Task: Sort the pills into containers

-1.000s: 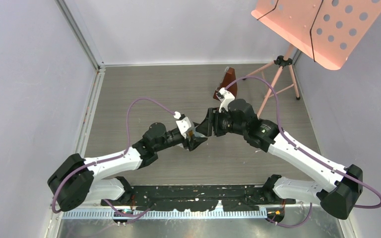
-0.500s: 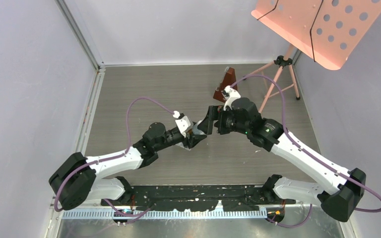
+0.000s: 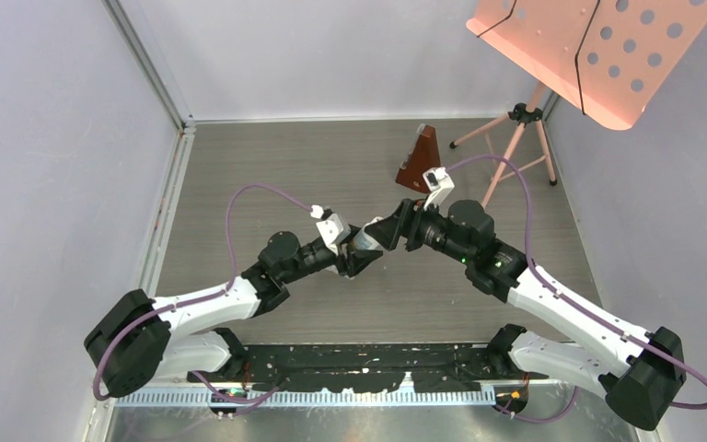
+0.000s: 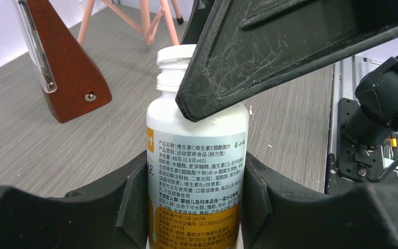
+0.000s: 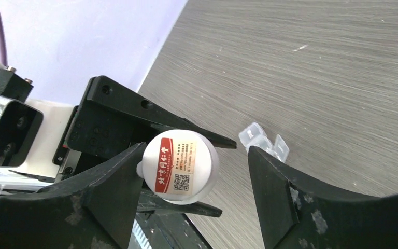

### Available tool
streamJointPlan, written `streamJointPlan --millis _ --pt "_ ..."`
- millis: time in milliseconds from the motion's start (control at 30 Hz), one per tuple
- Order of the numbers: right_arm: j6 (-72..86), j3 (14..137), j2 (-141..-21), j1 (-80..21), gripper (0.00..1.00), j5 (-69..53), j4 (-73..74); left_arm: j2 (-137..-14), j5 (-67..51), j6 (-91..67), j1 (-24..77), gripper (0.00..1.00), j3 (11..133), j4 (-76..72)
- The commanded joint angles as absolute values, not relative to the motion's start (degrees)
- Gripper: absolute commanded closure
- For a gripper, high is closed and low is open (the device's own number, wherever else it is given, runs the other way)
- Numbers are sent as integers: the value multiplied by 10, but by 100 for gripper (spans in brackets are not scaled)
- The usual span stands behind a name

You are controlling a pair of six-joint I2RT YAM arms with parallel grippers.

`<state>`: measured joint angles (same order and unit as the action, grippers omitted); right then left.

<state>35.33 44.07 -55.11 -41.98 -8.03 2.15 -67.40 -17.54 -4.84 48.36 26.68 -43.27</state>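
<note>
A white pill bottle (image 4: 197, 171) with an orange label stands between the fingers of my left gripper (image 4: 194, 207), which is shut on its body. In the top view the bottle (image 3: 365, 241) is held above the floor, between the two arms. My right gripper (image 5: 194, 155) is open around the bottle's round white top (image 5: 181, 166), which carries a red sticker. One finger (image 5: 109, 192) lies against the top and the other stands apart from it. A clear plastic container (image 5: 263, 141) lies on the grey surface just beyond. The pills are hidden.
A brown wooden metronome (image 3: 421, 160) stands behind the grippers, also seen in the left wrist view (image 4: 62, 78). A pink music stand (image 3: 589, 46) on tripod legs (image 3: 506, 157) is at the back right. Walls close off the left and back.
The right gripper's jaws have spread apart around the bottle's top and its wrist has drawn back to the right. The left gripper keeps the bottle and has stayed about in place.
</note>
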Motion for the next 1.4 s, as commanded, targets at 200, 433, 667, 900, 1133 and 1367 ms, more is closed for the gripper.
streamJointPlan --millis 200,433,667,900,1133,1367 --pt "445 382 -524 -423 37 -63 -173 -663 -183 -79 482 100 267 -516" --pt "485 379 -530 -422 69 -68 -194 -675 -160 -119 482 100 256 -565" --pt "546 390 -532 -423 70 -110 -214 -686 -146 -108 482 100 227 -606" --pt "595 424 -534 -421 62 -128 -173 -673 -140 -74 482 100 215 -608" --pt "772 415 -553 -397 43 -164 -132 -648 -146 -46 482 100 214 -599" --pt "707 447 -546 -396 15 -115 -64 -615 -152 -22 482 100 216 -561"
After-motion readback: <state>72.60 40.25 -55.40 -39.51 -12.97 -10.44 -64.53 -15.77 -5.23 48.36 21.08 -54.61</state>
